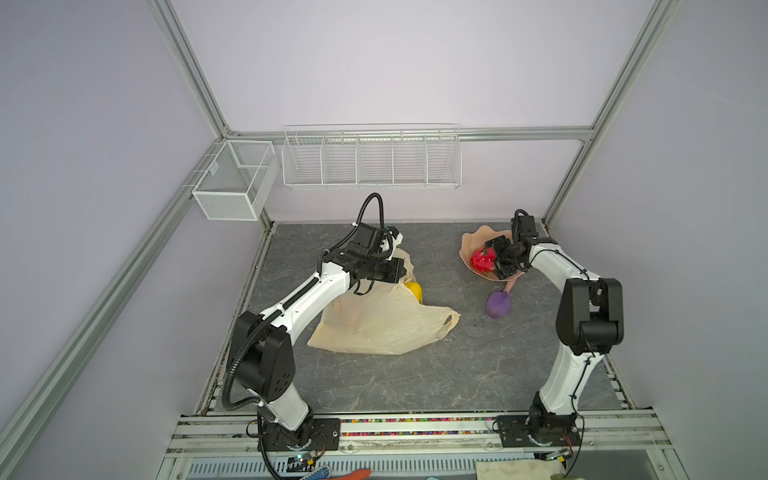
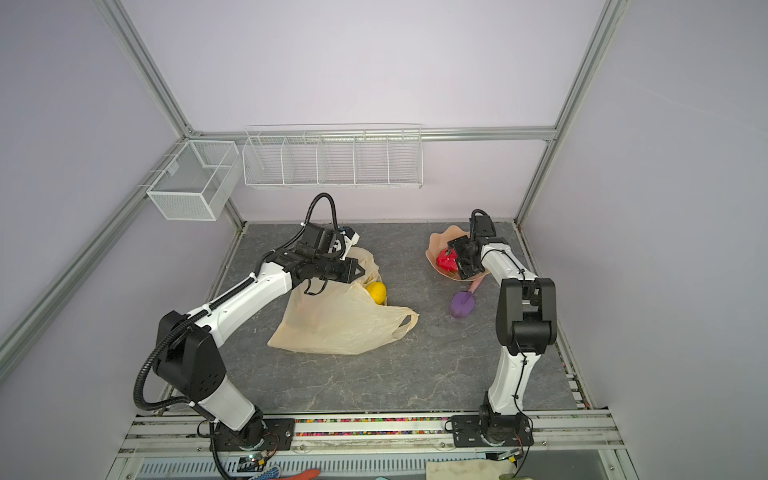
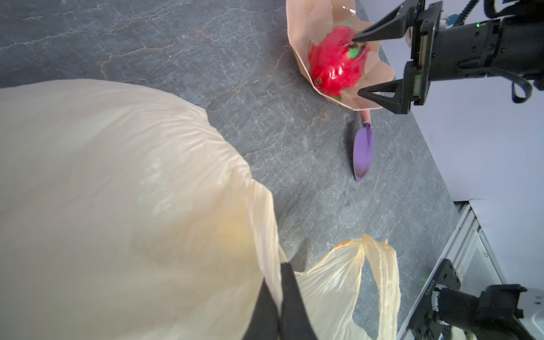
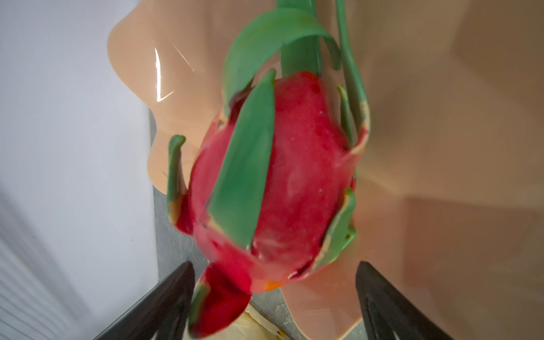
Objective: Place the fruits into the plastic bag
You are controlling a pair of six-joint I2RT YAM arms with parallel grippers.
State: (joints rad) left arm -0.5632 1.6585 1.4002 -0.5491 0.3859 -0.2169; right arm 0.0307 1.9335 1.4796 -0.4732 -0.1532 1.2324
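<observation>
Straddling the dragon fruit [image 3: 335,67] in the pink dish [image 3: 300,35], the right gripper [image 3: 356,66] is sitting wide open. The fruit's long axis is running along the fingers, so I'm guessing a squeeze across its narrow width. Meanwhile the left gripper [image 3: 281,282] is pinching the plastic bag [image 1: 374,324] rim.

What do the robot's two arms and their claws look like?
The left arm and right arm are glossy white shells linked by boxy black joints. A ribbed black hose loops along the left one; thin black wires trace the right. The left gripper and right gripper each carry two black, pointed, wedge-shaped fingers.
</observation>
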